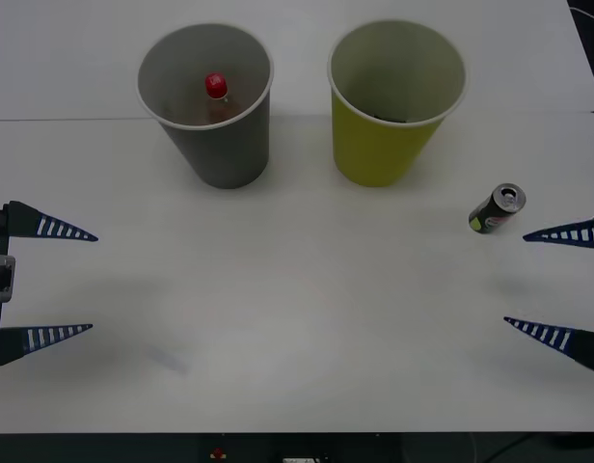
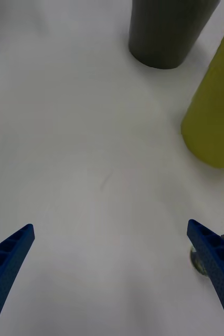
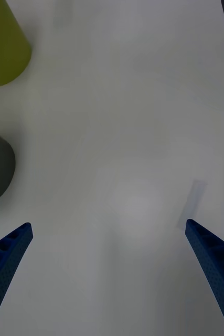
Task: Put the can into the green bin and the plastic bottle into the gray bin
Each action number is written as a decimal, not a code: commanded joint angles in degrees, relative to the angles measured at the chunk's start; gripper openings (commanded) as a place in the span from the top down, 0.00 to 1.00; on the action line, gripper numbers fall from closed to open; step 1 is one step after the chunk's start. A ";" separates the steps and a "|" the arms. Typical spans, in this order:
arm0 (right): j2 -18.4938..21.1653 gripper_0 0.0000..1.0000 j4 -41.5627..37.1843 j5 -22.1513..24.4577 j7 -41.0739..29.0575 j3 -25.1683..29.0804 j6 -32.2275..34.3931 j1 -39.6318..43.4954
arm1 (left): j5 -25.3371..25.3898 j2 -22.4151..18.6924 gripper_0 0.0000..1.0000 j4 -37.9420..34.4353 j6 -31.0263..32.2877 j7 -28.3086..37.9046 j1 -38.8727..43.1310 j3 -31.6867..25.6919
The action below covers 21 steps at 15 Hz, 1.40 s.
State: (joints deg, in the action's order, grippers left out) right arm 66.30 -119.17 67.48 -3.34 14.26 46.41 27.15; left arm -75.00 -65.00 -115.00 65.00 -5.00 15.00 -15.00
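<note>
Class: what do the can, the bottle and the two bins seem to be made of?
Can: likely metal, shiny silver top, dark printed side.
Bottle: probably clear plastic, brownish tint, glossy red cap.
Gray bin and green bin: apparently matte paper, with rolled rims like paper cups.

The left end effector has two long, tapering blue fingers with pale ribbed slots, dark at their bases, joined to a grey metal block. The right end effector carries matching blue ribbed, pointed fingers.
</note>
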 commanded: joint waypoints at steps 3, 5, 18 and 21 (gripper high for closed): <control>1.82 0.00 -2.03 -6.83 0.61 -5.12 -16.09 5.45 | 0.00 0.00 0.00 0.00 0.00 0.00 0.00 0.00; 2.43 0.00 -2.47 -9.91 0.88 -8.73 -23.56 5.98 | 0.00 0.00 0.00 0.00 0.00 0.00 0.00 0.00; 5.25 0.00 -6.34 -3.32 -18.63 -34.13 -73.39 0.09 | 0.00 0.00 0.00 0.00 0.00 0.00 0.00 0.00; 5.25 0.00 -1.24 5.56 -27.95 -42.30 -78.40 -5.97 | 0.00 0.00 0.00 0.00 0.00 0.00 0.00 0.00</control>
State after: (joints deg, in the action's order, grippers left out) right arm 71.61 -121.58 71.26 -29.34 -26.41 -31.04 22.47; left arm -75.00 -65.00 -115.00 65.00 -5.00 15.00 -15.00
